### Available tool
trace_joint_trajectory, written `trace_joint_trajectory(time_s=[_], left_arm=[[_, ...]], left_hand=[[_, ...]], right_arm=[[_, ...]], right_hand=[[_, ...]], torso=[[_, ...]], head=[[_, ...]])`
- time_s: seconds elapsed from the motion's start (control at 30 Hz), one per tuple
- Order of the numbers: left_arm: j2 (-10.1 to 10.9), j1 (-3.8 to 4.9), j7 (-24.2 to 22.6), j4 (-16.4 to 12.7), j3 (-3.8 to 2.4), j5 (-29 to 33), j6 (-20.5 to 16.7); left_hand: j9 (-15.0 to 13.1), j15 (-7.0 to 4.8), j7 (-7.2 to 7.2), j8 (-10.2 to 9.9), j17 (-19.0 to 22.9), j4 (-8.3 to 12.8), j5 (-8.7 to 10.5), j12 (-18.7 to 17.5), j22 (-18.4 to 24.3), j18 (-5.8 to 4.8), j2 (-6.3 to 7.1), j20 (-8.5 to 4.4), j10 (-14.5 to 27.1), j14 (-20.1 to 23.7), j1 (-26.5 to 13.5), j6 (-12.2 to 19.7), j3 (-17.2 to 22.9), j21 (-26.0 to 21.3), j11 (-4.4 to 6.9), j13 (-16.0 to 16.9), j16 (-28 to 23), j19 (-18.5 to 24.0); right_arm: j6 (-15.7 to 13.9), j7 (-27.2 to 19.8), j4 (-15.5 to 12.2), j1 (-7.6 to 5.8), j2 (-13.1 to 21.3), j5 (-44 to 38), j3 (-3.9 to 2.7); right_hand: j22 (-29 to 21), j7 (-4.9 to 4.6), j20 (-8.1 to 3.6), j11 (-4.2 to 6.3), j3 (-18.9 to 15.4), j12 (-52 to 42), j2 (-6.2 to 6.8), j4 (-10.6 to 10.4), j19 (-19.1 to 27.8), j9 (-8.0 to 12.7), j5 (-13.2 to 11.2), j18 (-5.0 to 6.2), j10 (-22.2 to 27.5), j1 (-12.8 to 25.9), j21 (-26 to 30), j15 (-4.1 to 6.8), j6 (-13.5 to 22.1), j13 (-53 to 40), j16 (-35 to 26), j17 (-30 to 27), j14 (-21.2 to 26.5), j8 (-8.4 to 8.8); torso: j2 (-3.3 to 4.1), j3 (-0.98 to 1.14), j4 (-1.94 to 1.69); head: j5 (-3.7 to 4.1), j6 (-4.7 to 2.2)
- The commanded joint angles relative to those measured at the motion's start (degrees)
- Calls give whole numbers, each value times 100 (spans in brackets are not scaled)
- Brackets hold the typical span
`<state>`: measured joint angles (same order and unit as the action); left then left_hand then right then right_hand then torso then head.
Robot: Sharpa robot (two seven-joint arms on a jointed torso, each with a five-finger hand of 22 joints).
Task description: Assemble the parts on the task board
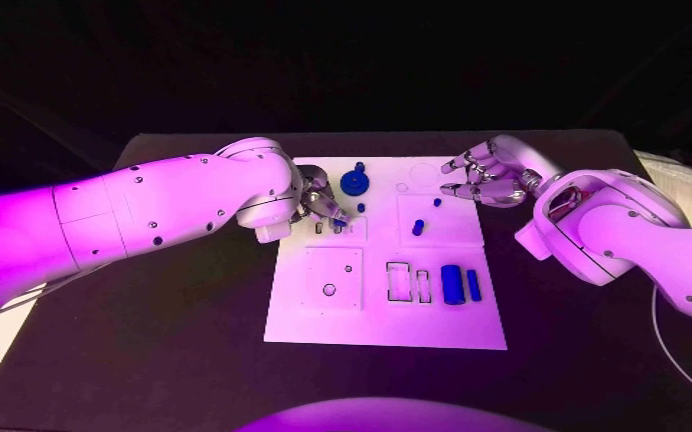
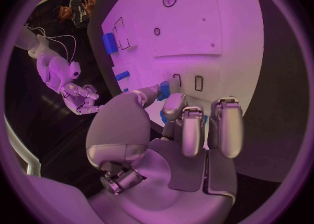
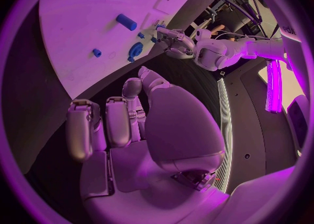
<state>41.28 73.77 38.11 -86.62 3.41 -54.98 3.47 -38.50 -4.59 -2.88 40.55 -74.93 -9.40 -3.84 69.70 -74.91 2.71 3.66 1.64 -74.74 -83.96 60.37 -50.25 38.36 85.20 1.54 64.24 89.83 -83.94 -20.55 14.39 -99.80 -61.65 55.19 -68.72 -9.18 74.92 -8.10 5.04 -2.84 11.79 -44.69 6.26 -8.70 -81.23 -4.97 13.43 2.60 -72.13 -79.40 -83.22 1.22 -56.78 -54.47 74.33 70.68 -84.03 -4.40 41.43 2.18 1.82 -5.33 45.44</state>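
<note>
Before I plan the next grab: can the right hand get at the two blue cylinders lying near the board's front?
Probably yes: the right hand holds nothing, and the blue cylinders lie uncovered on the board.

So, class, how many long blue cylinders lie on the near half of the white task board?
2: a thicker blue cylinder and, beside it, a thinner blue cylinder, both to the robot's right of the empty rectangular slots.

We see a black tabletop [image 1: 173, 332] spreading out on all sides beneath the work, its far edge meeting a dark backdrop. At its right edge we make out a thin pale cable [image 1: 658, 320] trailing off.
</note>
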Motion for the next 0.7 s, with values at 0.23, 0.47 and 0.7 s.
trace_joint_trajectory(time_s=[0.23, 0.47, 0.7], left_arm=[[97, -76, -76, -105, 9, -102, -328], [55, -155, -37, -96, 20, -443, -224], [44, -180, -20, -91, 24, -531, -91]], left_hand=[[-19, -15, 39, 37, -1507, 1069, -32, 30, -698, -86, 4, 4, -28, -604, -116, 0, 1095, 26, 0, 5, 17, -186], [-23, -16, 39, 37, -1507, 1101, -35, 17, -683, -82, 11, 4, -20, -604, -128, 5, 1114, 17, 0, -11, 17, -178], [-31, -16, 37, 39, -1507, 1158, -31, 15, -672, -80, 40, 4, -20, -604, -139, 14, 1124, 10, 0, -15, 17, -171]], right_arm=[[97, -13, -10, 5, 5, -2, 3], [91, -18, -15, 5, 1, 31, 4], [90, -23, -17, 5, 2, 48, 5]], right_hand=[[95, 5, -17, 8, -5, -3, 10, -39, 37, -10, -4, 68, 11, 47, 24, 24, -34, -4, -32, 5, -202, 1], [93, 5, -18, 7, -15, -4, 11, -58, 38, -12, -10, 68, 8, 67, 26, 25, -41, -3, -33, 7, -204, 0], [95, 5, -18, 7, -19, -1, 9, -67, 36, -13, -12, 68, 8, 77, 26, 25, -43, 0, -36, 4, -204, -1]], torso=[[-6, -2, -9], [9, -5, 1], [10, -4, -1]], head=[[-22, 0], [-26, 6], [-18, 22]])
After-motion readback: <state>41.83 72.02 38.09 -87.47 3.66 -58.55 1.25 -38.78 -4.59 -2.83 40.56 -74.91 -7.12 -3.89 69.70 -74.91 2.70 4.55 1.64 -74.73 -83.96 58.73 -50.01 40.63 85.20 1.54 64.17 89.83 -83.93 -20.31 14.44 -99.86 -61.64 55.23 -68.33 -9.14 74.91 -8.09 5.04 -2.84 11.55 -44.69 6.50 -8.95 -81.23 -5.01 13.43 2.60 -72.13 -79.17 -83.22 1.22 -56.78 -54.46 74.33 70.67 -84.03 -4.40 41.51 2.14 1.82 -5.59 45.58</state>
